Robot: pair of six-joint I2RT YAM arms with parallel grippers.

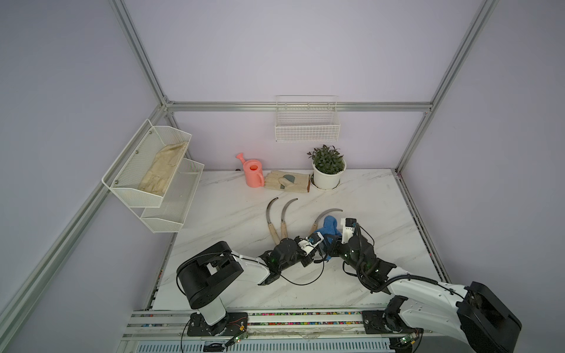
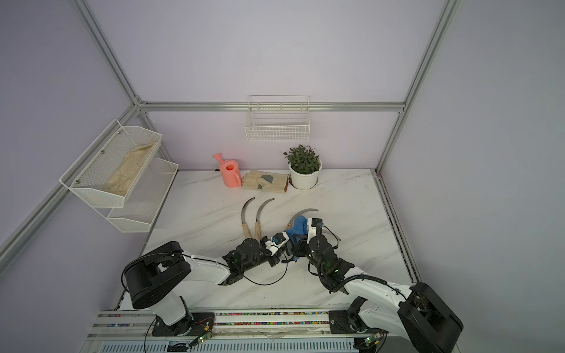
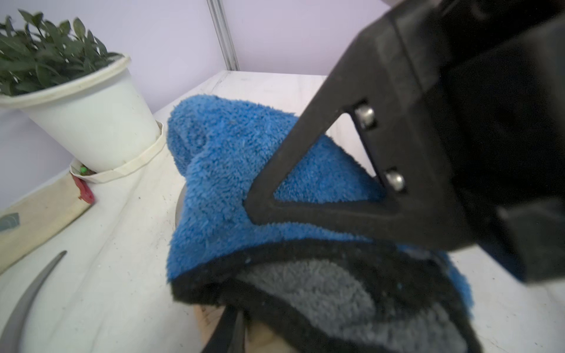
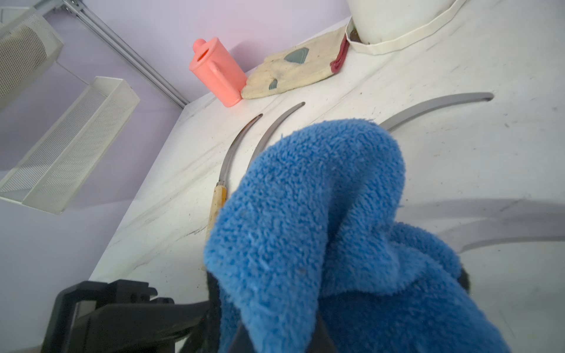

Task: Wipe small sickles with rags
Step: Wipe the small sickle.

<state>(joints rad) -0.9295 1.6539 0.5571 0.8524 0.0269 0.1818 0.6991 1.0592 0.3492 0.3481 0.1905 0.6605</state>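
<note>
Likely midway: the right gripper (image 1: 331, 240) clamps the blue rag (image 1: 330, 225), which drapes over the 3rd sickle (image 1: 331, 210). The left gripper (image 1: 320, 237) is closed by that sickle's handle. 2 sickles (image 1: 273, 233) lie apart, and a 4th sickle (image 4: 519, 238) waits.

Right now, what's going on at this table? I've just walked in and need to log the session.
The two arms meet at mid-table. The right hand is shut on the blue plush cloth with dark trim, which is bunched up between them. The left hand is shut low beneath the cloth, apparently on a pale wooden handle. Two curved grey-bladed sickles lie side by side on the white marble-look table, untouched. Another curved blade shows beyond the cloth.
</note>
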